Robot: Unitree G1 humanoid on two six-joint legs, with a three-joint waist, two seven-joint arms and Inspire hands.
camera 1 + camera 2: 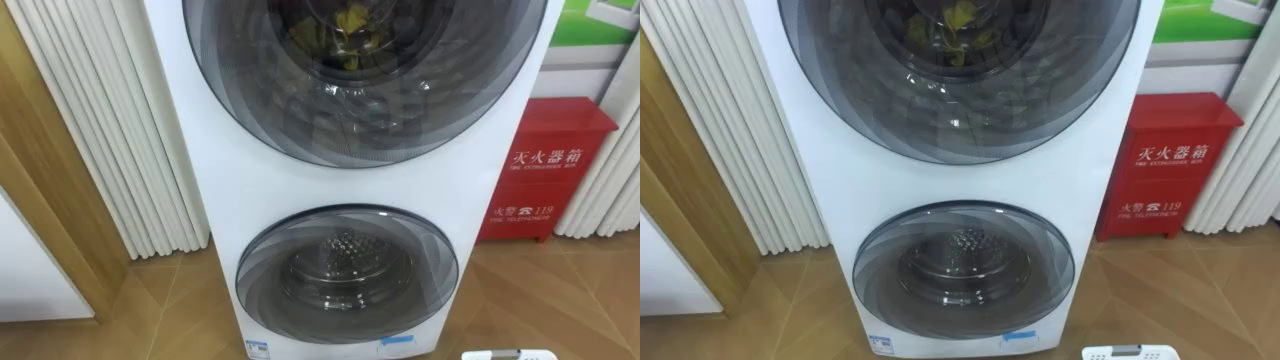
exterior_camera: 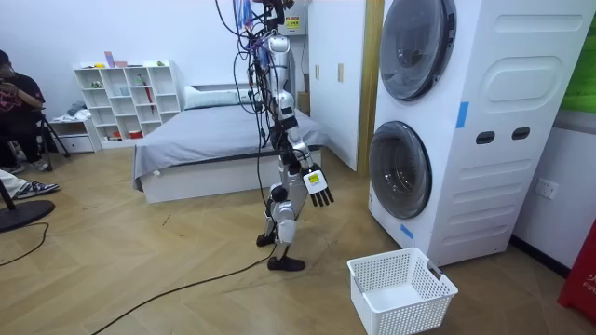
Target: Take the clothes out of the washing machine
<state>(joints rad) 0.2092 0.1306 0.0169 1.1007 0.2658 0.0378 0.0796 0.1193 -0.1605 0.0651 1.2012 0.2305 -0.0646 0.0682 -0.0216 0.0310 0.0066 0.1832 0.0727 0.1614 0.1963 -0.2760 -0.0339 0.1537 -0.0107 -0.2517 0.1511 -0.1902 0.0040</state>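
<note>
We found the task barely begun. The washing machine (image 1: 370,190) was a white stacked unit with two round glass doors, and both were closed. Through the upper door (image 1: 360,90) we could make out the clothes (image 1: 345,35), a yellow-green bundle lying inside the upper drum, so the things we wanted were all in the machine and none had come out. Behind the lower door (image 1: 347,265) we saw only bare metal drum, and we judged that one empty, though the glass was dark and we could not be sure.

In the room view the robot stood upright on the wooden floor, facing the machine's front and a little way back from it, not within reach of either door as far as we could judge. One hand (image 2: 319,183), which we took for the right by the way the body faced, hung forward at about hip height with its fingers straight and spread, holding nothing and touching nothing.

The white basket (image 2: 414,312) sat on the floor just in front of the machine, beside the lower door, and it looked empty to us.

So nothing was done yet. What remained, by our reckoning, was to close in on the machine, open the upper door, reach into the drum and lift the clothes out, most likely into the basket. A red cabinet (image 1: 545,170) stood against the wall beside the machine, clear of that path.
</note>
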